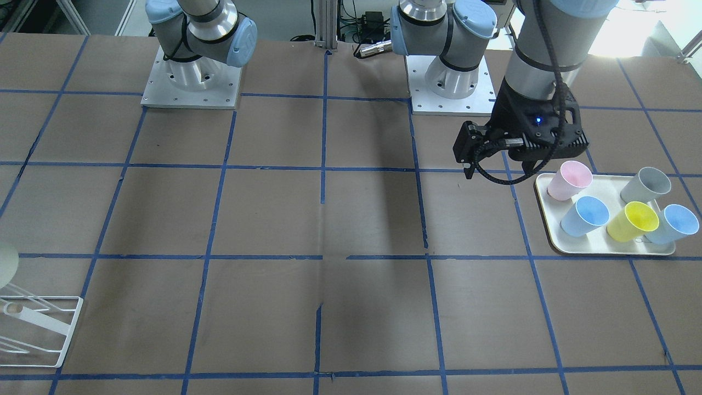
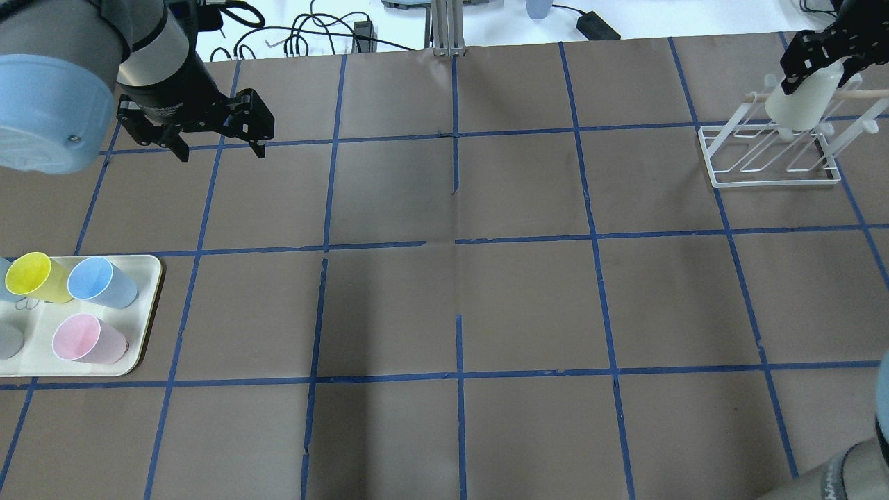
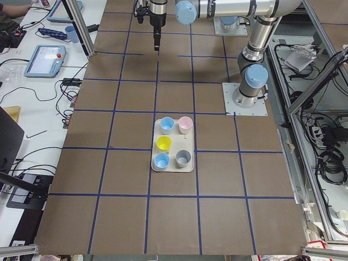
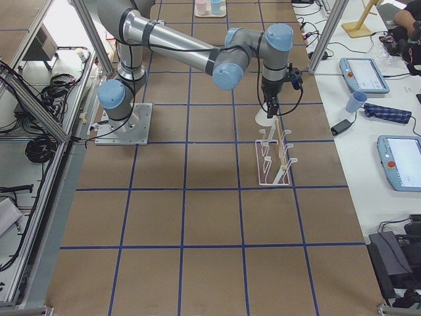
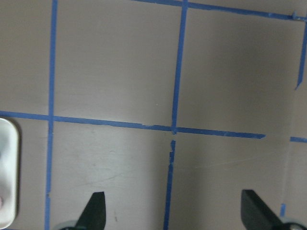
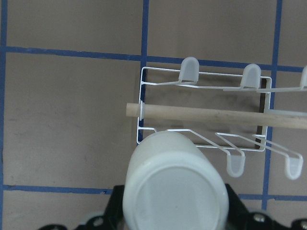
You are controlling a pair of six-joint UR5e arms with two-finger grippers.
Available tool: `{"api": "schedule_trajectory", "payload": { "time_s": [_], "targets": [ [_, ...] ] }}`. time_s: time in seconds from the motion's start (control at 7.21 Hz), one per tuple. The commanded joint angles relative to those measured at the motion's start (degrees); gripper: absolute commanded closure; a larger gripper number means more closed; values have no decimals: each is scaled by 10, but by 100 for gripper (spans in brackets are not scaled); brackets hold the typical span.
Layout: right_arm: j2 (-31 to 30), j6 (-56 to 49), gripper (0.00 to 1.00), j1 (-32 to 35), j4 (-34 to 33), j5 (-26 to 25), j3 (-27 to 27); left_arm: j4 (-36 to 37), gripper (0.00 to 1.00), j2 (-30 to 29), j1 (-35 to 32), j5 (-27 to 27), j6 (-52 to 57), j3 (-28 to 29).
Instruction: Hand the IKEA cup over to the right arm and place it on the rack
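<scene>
The IKEA cup (image 2: pixel 799 101), pale cream-white, is held upside down above the white wire rack (image 2: pixel 771 156), far right of the table. My right gripper (image 2: pixel 816 62) is shut on the cup's upturned base. In the right wrist view the cup's base (image 6: pixel 175 191) fills the lower middle, just in front of the rack's wooden rod (image 6: pixel 211 115) and wire base. In the front view only the cup's edge (image 1: pixel 6 263) and the rack (image 1: pixel 41 329) show. My left gripper (image 2: pixel 221 151) is open and empty above bare table; its fingertips (image 5: pixel 96 208) stand wide apart.
A cream tray (image 2: pixel 147 278) at the table's left holds a pink cup (image 2: pixel 87 338), a yellow cup (image 2: pixel 35 276), two blue cups (image 2: pixel 101 281) and a grey cup (image 2: pixel 7 342). Brown paper with a blue tape grid covers the table.
</scene>
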Motion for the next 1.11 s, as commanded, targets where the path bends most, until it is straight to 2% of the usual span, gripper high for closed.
{"api": "schedule_trajectory", "payload": {
  "time_s": [0.0,0.28,0.42,0.69,0.83,0.97],
  "targets": [
    [25,-20,70,-9,-23,8,0,-10,0,5,1,-1,9,-2],
    [37,-22,70,-9,-23,16,4,-107,0,4,26,-53,21,61],
    [42,-23,70,-9,-31,16,14,-140,0,-3,26,-55,25,78],
    [44,-24,67,-9,-50,16,23,-147,0,2,23,-70,29,76],
    [45,-24,53,-9,-50,15,25,-144,0,5,27,-78,51,70],
    [45,-26,30,-9,-50,15,25,-144,0,6,26,-77,59,68]
  ]
}}
